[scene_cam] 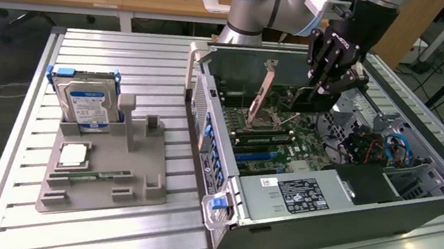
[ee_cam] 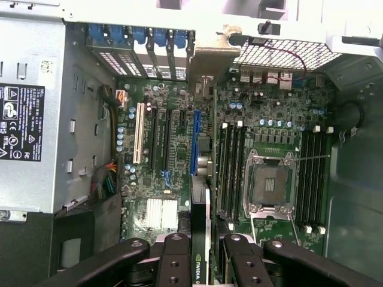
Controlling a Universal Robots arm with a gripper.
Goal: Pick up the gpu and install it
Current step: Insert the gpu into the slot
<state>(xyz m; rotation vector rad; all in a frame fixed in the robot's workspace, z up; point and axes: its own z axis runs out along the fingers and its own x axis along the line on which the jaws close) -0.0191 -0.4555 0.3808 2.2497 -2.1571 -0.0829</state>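
i watched the black two-fingered gripper [ee_cam: 204, 242] hang inside the open grey metal computer case [scene_cam: 318, 234], fingers [ee_cam: 178, 251] pinching the thin flat dark gpu card [ee_cam: 207, 203] from both sides. the card stood edge-on above the green motherboard [ee_cam: 173, 179], beside the blue slot [ee_cam: 195, 140], not seated.

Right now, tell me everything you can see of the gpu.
The gpu is a thin dark circuit card seen edge-on, with a printed logo near the gripper and a pale metal bracket at its far end. The gripper clamps it from both sides, on edge over the motherboard inside the open computer case. Whether it sits in a slot cannot be told.
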